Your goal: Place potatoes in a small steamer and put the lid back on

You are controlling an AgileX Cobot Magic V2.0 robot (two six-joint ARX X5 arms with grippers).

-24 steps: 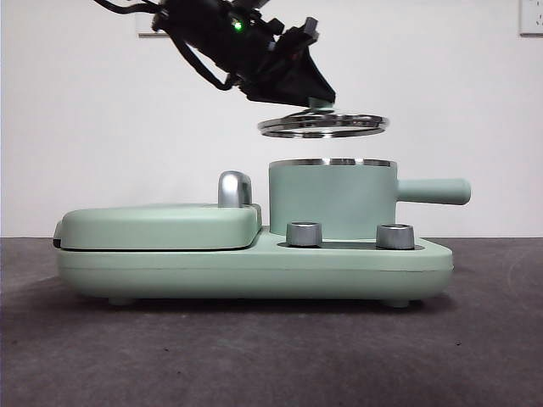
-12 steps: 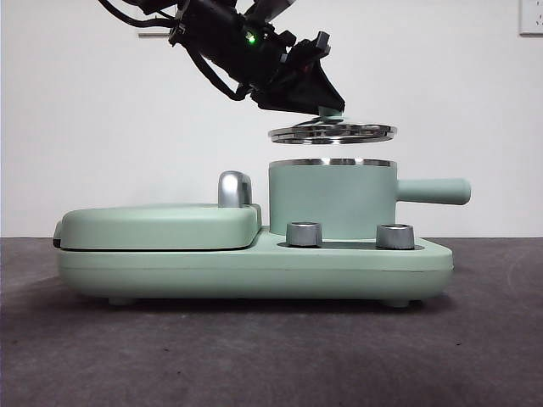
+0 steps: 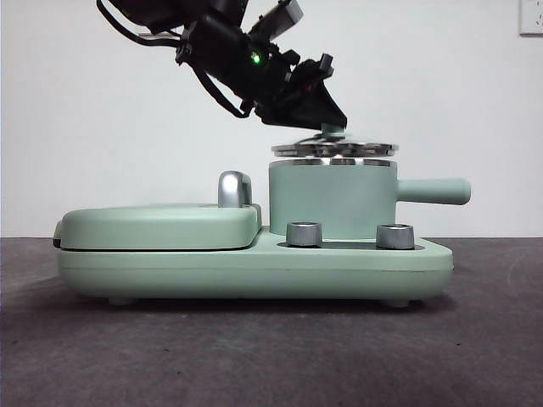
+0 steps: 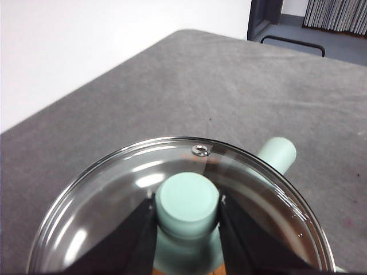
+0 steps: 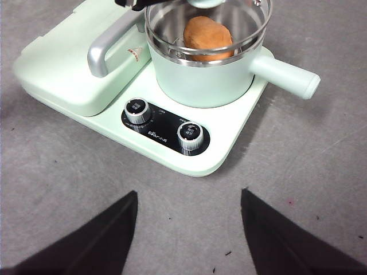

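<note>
The left gripper [image 3: 327,127] is pinching the knob of the glass lid [image 3: 333,149], holding it just above the small steamer [image 3: 331,199] (the potato [image 5: 207,35] is lying inside already). What is left, I judge, is seating and releasing the lid. The right gripper [image 5: 189,197] is hanging spread, well apart from the steamer.

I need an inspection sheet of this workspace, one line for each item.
Surface: grey table, a few small specks.
Job's things: potato inside the steamer; glass lid at the steamer's rim, slightly tilted, not clearly seated.
Clutter: nothing seen besides the cooker base with two dials and a closed griddle lid.
Grippers: left gripper shut on the lid's knob; right gripper open, apart from the cooker.
Cables: black cables on the left arm.
Surroundings: white wall behind.
</note>
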